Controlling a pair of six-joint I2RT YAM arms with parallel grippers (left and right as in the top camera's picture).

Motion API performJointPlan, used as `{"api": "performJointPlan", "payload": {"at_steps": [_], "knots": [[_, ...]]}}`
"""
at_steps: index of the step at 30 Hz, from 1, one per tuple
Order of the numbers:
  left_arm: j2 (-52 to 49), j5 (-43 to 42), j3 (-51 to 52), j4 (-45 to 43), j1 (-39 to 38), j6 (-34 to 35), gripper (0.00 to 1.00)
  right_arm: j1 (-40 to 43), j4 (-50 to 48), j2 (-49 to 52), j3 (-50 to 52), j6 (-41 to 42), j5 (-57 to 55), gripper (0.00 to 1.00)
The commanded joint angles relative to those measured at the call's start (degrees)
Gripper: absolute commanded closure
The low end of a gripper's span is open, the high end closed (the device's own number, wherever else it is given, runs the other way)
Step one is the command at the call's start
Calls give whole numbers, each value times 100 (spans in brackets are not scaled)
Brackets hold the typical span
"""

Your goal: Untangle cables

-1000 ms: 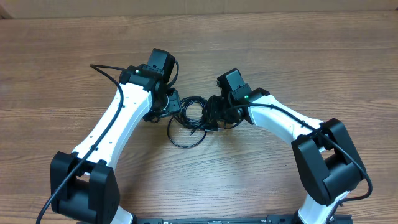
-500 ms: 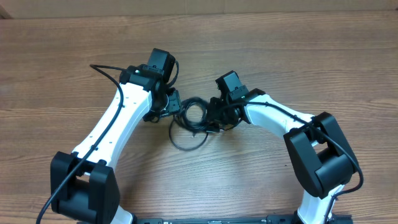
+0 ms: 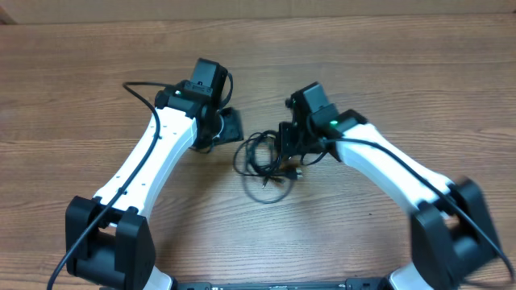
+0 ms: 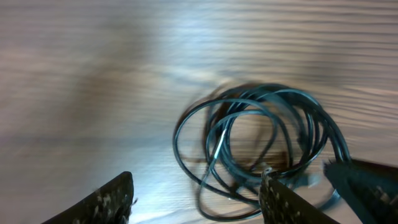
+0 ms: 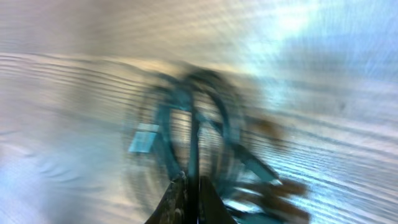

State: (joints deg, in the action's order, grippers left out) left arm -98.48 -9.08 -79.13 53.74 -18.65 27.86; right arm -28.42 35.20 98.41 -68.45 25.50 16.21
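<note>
A bundle of thin black cables (image 3: 262, 157) lies coiled on the wooden table between my two grippers. It shows as several loops in the left wrist view (image 4: 261, 146) and blurred in the right wrist view (image 5: 193, 134). My left gripper (image 3: 230, 127) is open and empty, just left of the coil (image 4: 196, 199). My right gripper (image 3: 289, 149) is shut on a strand of the cables, which runs up between its fingertips (image 5: 191, 196).
The wooden table (image 3: 81, 89) stretches all round. Thicker black arm cables run along the left arm (image 3: 141, 90) and the right arm (image 3: 379, 149). The table's far edge (image 3: 258, 18) is at the top.
My left gripper has stayed open and barely moved. My right gripper has shut and risen a little.
</note>
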Motion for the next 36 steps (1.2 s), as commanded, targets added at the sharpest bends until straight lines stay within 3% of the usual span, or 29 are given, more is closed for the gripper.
{"api": "performJointPlan", "payload": {"at_steps": [1, 14, 16, 19, 21, 24, 31, 36], "knots": [[31, -1311, -52, -295, 9, -802, 34, 33, -35, -748, -267, -350, -284, 96], [-264, -1427, 63, -476, -31, -1115, 27, 33, 256, -1097, -267, -306, -758, 96], [-404, -1421, 74, -540, -52, -1117, 26, 35, 437, -1097, -267, -302, -1226, 93], [-640, -1381, 74, -765, -98, -1121, 21, 125, 822, -1097, -267, -151, -1945, 80], [-796, -1338, 74, -988, -133, -1123, 19, 249, 1058, -1099, -269, 153, -2199, 78], [-1016, -1325, 74, -1384, -199, -1123, 18, 573, 1333, -1134, -269, 481, -2120, 62], [-1537, -1163, 74, -2337, -516, -1397, 21, 1416, 1700, -1314, -286, 133, -1305, 57], [-1976, -52, 74, -2385, -859, -1397, 24, 1657, 2004, -1325, -286, 35, -1049, 55]]}}
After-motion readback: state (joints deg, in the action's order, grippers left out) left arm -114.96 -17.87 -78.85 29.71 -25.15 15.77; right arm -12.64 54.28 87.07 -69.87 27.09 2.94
